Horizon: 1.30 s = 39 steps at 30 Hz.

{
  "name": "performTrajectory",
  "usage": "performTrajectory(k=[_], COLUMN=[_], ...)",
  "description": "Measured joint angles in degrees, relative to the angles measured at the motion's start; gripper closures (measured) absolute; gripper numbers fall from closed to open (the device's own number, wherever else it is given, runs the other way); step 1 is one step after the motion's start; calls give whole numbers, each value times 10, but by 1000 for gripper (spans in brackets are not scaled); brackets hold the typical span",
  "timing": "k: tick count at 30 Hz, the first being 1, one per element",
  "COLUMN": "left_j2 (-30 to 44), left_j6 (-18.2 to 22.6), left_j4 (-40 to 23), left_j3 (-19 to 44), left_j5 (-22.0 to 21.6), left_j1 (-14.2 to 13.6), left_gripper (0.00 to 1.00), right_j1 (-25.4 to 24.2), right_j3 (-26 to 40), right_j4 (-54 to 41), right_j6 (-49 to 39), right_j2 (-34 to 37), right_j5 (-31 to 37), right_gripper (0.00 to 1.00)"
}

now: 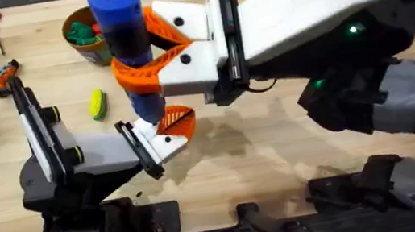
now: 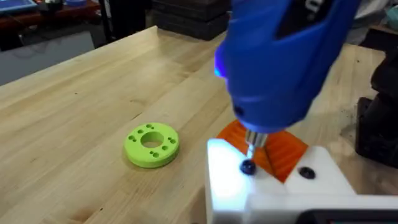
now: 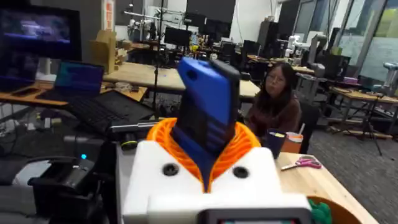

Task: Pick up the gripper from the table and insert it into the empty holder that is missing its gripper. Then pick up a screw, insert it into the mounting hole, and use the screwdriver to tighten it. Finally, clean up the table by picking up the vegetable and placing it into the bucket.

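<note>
right gripper (image 1: 169, 44) is pinched on the screwdriver (image 1: 125, 38), held upright w/ its bit down on a dark screw (image 2: 247, 167) in the holder (image 2: 261, 186), near the tabletop's mid-front. that holder is part of the left gripper (image 1: 163, 138) itself, and already carries the orange gripper (image 2: 273, 149) piece. risks, as i judge them: bit looks seated on the screw head but the driver is tall and gripped high up, so any tilt could make the bit cam out and flick the screw off; too much downforce could twist the left gripper itself; if the screw went in crooked it'd cross-thread in plastic. the green ring (image 2: 152, 144) sits just beside the work, may get knocked. vegetable (image 1: 98, 104) lies toward the back-left, near the bucket (image 1: 86, 35) at the back edge, not yet cleared.
</note>
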Motion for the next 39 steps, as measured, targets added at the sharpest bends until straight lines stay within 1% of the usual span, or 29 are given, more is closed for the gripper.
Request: performTrajectory(k=[23,39], left_j2=[0,0], left_j6=[0,0], left_j4=[0,0], left_j3=[0,0], left_j5=[0,0], left_j1=[0,0], left_gripper=[997,997], right_j1=[2,10], right_j3=[0,0], right_j4=[0,-1], right_j6=[0,0], right_j2=[0,0], right_j5=[1,15], right_gripper=[974,974])
